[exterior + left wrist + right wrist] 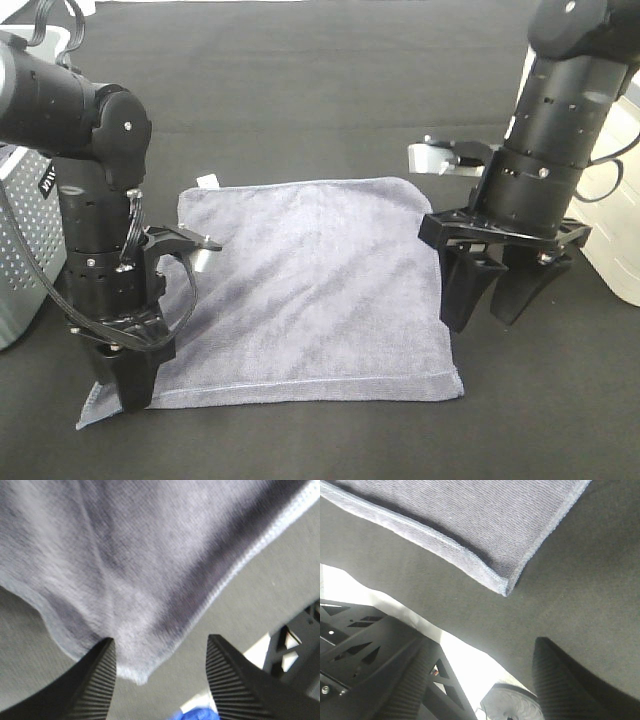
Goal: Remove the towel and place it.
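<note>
Towel-placing task, seen from above and from both wrists. The towel (310, 290) lies spread flat on the black table (330, 90), its white tag (208, 181) at the far left corner; the near left corner is drawn out past the rest of the hem and lies slightly rumpled.

The left gripper (125, 385) stands on that near left corner; in its wrist view the jaws are spread, with the corner (135, 672) lying loose between them and its edge against one ribbed finger (100, 675), not pinched.

The right gripper (495, 295) hangs just beside the towel's right edge, jaws spread and empty; its wrist view shows the near right corner (506, 587) flat on the table and apart from both fingers.

Judged state: the cloth appears laid down, with release and withdrawal in hand.

Likely faults from here:
- The ribbed finger touching the terry may snag the pile as the left arm lifts, dragging the corner up or folding it over.
- A sideways retreat at low height would pull the already stretched corner further and skew the square.
- The left arm stands near the grey perforated basket (20, 250), so a wide outward swing could strike it.
- The right fingers, so close to the hem, could catch and ruck the edge if the arm dips or swings inward.
</note>
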